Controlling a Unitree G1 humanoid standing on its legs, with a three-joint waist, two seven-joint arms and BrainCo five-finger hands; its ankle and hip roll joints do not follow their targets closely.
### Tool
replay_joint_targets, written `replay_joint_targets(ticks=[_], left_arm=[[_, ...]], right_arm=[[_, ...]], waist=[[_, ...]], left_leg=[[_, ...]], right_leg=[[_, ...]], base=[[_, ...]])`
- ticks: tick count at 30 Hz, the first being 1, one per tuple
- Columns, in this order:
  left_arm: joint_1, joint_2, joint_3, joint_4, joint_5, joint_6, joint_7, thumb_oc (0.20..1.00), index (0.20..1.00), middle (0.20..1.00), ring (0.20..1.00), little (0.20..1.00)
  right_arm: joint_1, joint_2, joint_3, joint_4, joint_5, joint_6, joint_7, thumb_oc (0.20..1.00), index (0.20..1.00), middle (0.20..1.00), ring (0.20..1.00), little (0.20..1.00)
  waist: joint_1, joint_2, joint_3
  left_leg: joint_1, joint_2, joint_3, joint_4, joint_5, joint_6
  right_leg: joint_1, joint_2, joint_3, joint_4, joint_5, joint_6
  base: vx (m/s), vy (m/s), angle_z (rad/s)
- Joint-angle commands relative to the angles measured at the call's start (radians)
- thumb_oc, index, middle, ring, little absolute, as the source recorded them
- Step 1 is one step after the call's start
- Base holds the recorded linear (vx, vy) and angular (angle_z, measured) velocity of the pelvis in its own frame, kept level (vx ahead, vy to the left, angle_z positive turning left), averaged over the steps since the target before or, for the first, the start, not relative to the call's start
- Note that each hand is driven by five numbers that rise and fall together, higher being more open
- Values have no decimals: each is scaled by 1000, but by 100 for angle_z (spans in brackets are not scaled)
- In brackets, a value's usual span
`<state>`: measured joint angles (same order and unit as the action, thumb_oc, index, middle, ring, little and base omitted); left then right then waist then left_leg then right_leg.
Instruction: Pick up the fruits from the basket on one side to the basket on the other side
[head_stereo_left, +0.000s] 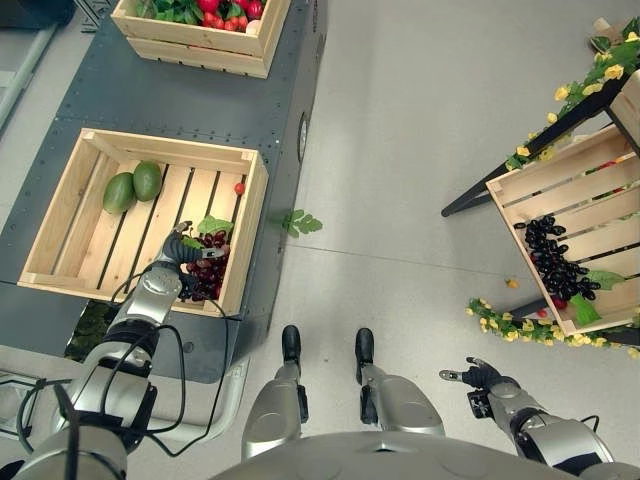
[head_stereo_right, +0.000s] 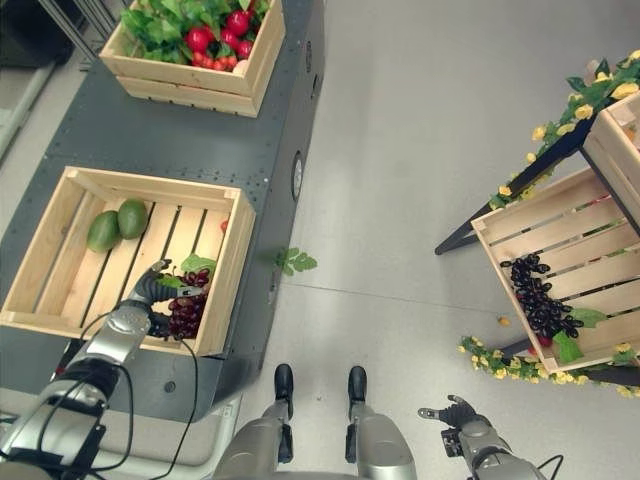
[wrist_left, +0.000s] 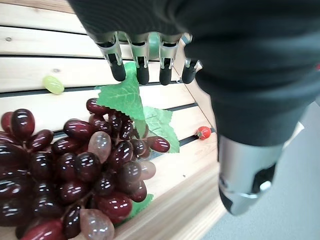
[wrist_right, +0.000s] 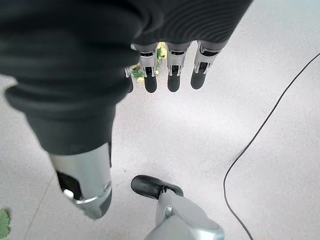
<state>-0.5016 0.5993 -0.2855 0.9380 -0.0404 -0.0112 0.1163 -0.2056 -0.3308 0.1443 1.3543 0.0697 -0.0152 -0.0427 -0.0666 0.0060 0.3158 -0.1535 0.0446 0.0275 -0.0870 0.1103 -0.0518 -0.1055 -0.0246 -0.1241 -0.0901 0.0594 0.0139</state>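
Red grapes (wrist_left: 75, 175): a bunch of dark red, glossy berries, a few paler and pinkish, with green leaves (wrist_left: 131, 102) at the stem end. It lies in the near right corner of the left crate (head_stereo_left: 70, 205), against the crate's right wall.
Left crate: pale wooden slats, set on a dark grey platform (head_stereo_left: 200, 100) at the robot's left. It also holds two green mangoes (head_stereo_left: 133, 186) touching each other near the far left, a small red fruit (head_stereo_left: 239, 188) by the right wall, and one loose pale green grape (wrist_left: 53, 84) on the slats.
Left hand (head_stereo_left: 187, 256): over the grapes, fingers (wrist_left: 142, 62) straight and side by side, their dark tips just above the leaves. The thumb stands apart on the other side of the bunch. Nothing is grasped; whether the tips touch the leaves I cannot tell.
Right hand (head_stereo_left: 478, 379): low at the robot's right, over bare floor, fingers (wrist_right: 172, 70) extended and relaxed, empty.
Right crate (head_stereo_left: 560, 195): tilted on a dark stand trimmed with yellow flowers (head_stereo_left: 515, 328). It holds a bunch of black grapes (head_stereo_left: 555, 258) with a green leaf at its lower end.
Far crate (head_stereo_left: 200, 35): further along the platform, filled with red fruits and green leaves.
Floor: a loose green leaf (head_stereo_left: 300, 223) lies between the platform and the right crate.
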Motion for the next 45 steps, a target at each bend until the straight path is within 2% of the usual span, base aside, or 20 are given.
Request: replay_joint_targets(ticks=[1,14,29,45], left_arm=[[-91,16,-11,77,52,-14,21,1000,1000,1000,1000,1000],[-113,14,-4,140,48,-11,45,1000,1000,1000,1000,1000],[-56,16,24,276,119,14,62,1000,1000,1000,1000,1000],[-37,7,35,278,143,15,93,1000,1000,1000,1000,1000]], right_arm=[[-1,-11,46,12,34,-9,-19,1000,1000,1000,1000,1000],[-11,-17,38,-15,65,-21,-33,1000,1000,1000,1000,1000],[-34,-25,38,-45,75,-30,-47,1000,1000,1000,1000,1000],[-34,-22,37,-72,86,-41,-60,1000,1000,1000,1000,1000]], waist=[[-11,-40,-24],[-20,-58,8],[-11,-80,52],[-3,-105,93]], left_leg=[[-30,-16,12,0,-36,-16],[-77,-21,21,0,-22,-14],[-96,-13,20,0,-14,-14],[-123,-11,15,1,-6,-13]], right_leg=[[-102,-104,26,16,73,133],[-159,-108,36,18,94,137],[-179,-105,35,18,99,138],[-202,-109,31,16,109,142]], base=[[-43,19,-2],[-10,6,0],[-1,3,-1],[0,0,0]])
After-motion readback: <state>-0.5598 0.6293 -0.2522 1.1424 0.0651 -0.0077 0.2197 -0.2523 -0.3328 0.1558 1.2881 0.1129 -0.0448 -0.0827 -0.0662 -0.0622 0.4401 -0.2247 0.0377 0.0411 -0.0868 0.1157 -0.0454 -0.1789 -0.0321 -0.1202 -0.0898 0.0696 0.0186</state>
